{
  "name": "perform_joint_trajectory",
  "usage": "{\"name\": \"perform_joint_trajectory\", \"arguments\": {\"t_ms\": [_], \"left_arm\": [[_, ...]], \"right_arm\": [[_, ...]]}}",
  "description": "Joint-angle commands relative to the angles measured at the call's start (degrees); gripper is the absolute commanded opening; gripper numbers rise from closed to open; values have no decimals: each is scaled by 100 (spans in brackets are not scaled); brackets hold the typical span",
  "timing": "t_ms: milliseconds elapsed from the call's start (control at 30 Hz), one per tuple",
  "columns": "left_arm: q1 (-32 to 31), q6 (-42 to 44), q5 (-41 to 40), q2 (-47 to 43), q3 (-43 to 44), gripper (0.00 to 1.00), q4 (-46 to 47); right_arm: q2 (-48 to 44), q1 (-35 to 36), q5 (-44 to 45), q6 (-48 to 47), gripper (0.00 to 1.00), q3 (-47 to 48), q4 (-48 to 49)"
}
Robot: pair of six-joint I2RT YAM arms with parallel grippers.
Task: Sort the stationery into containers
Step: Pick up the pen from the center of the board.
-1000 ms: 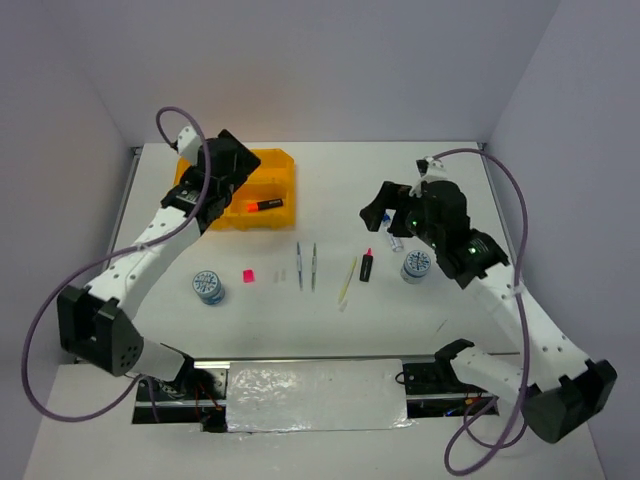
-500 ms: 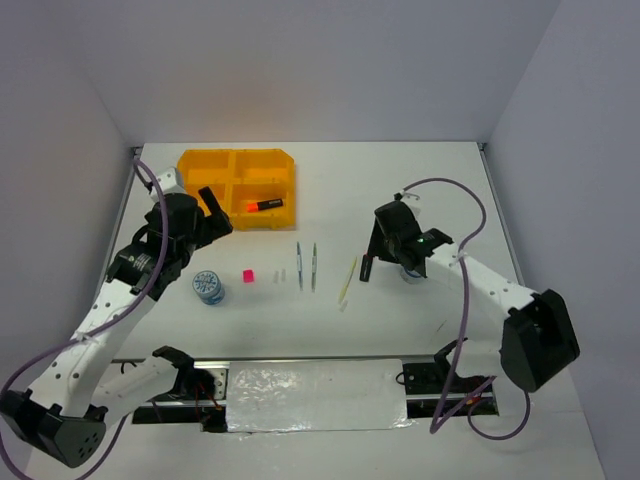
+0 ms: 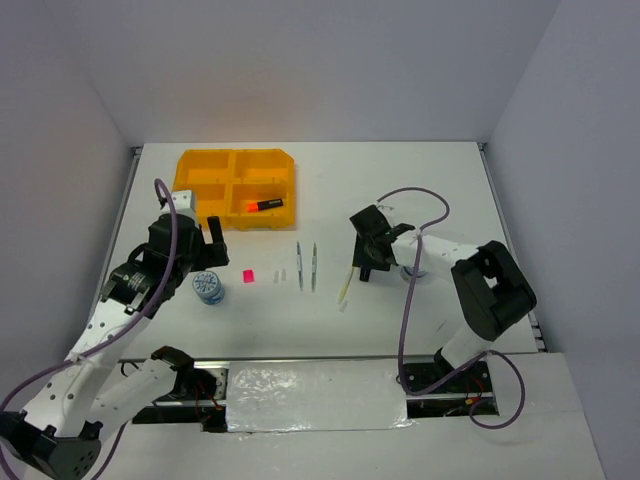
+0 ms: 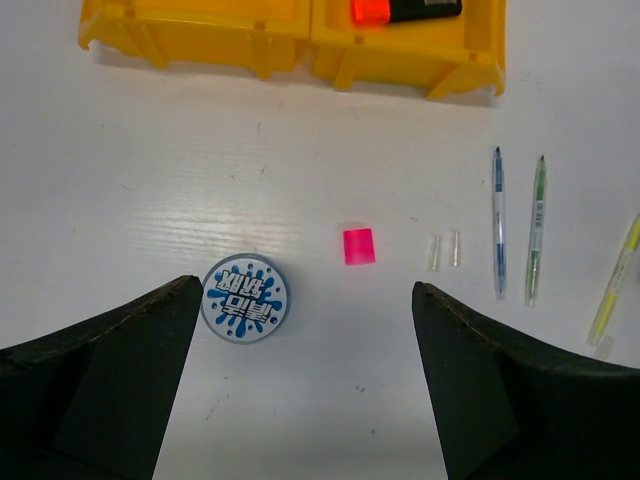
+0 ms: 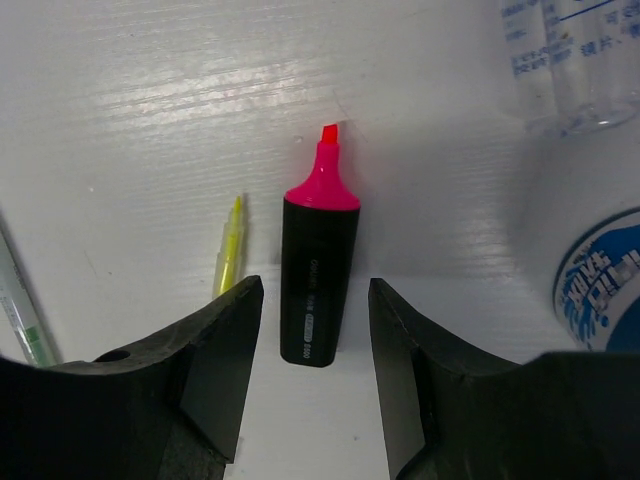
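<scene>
Plainly, the right end effector (image 5: 315,285) stands half spread, one finger on each side of a black marker with a pink tip (image 5: 320,250) that lies flat on the table (image 3: 420,190). A thin strip of table shows between the marker and each finger, so no contact can be seen. The marker's pink tip points away from the wrist, and its black butt end lies between the fingertips.

The left end effector (image 4: 305,290) is spread wide and holds nothing. It hangs over the table on the near side of the tray (image 3: 212,172). In the left wrist view a round blue-and-white roll (image 4: 245,298) sits just inside its left finger.

Counted:
- **Markers:** two, the pink-tipped one and an orange-capped one (image 3: 264,205) lying in the tray's near right compartment.
- **Rolls:** two, the second (image 5: 605,290) just to the right of the right end effector.
- **Thin pens:** two (image 4: 498,225) (image 4: 536,230), side by side and parallel.
- **Pale yellow stick:** one (image 4: 620,270), lying between the pens and the pink-tipped marker.
- **Pink square:** one (image 4: 358,245), with two tiny clear pieces (image 4: 434,252) between it and the pens.
- **Clear bottle:** one (image 5: 570,50), beyond the second roll and only partly in view.
- **Tray:** one, with four compartments.
</scene>
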Motion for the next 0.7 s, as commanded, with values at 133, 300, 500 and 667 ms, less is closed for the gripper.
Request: {"name": "perform_joint_trajectory", "arguments": {"t_ms": [133,300,500,667], "left_arm": [[-17,289,166,-1,-65,99,134],[-17,263,157,-18,-65,99,134],[-17,-211,272,96,-39,99,187],[-17,-1202,306,420,-390,99,564]], "right_arm": [[328,82,118,159,54,231,248],[487,73,233,229,46,178,204],[198,73,127,168,26,-33,371],[-601,117,259,-236,22,19,109]]}}
